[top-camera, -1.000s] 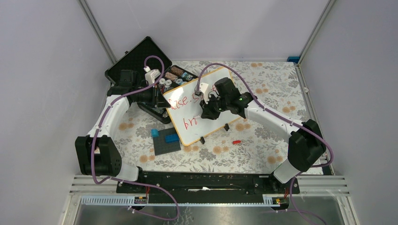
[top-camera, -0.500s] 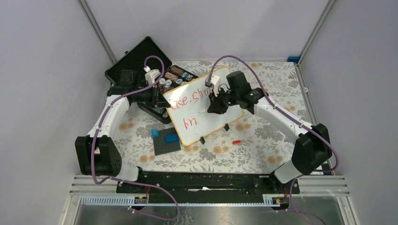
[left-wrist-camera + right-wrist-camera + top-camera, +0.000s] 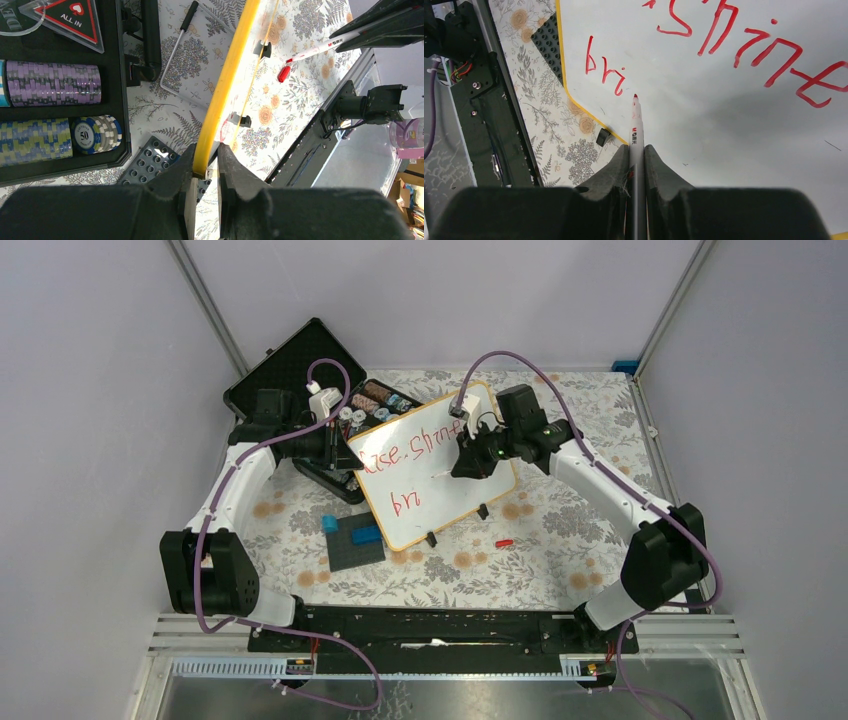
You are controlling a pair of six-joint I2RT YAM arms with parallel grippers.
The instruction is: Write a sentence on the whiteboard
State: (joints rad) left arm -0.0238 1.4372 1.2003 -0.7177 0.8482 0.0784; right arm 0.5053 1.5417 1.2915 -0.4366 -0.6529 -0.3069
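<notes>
The sentence is sitting unfinished at "bri" on the whiteboard, propped mid-tabletop toward the far edge; a hard press could be twisting it and skidding the stroke. The right claw is squeezing the marker, nearly closed; the left claw is clamping the whiteboard's frame.

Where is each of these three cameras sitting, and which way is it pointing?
Top external: above and behind, looking down; left arm, right arm and the whiteboard show.
Left wrist: on the left arm, facing along the left fingers, which pinch the whiteboard's edge.
Right wrist: on the right arm, facing the sentence past the right fingers and marker.
Shared: both wrist views show the marker.
</notes>
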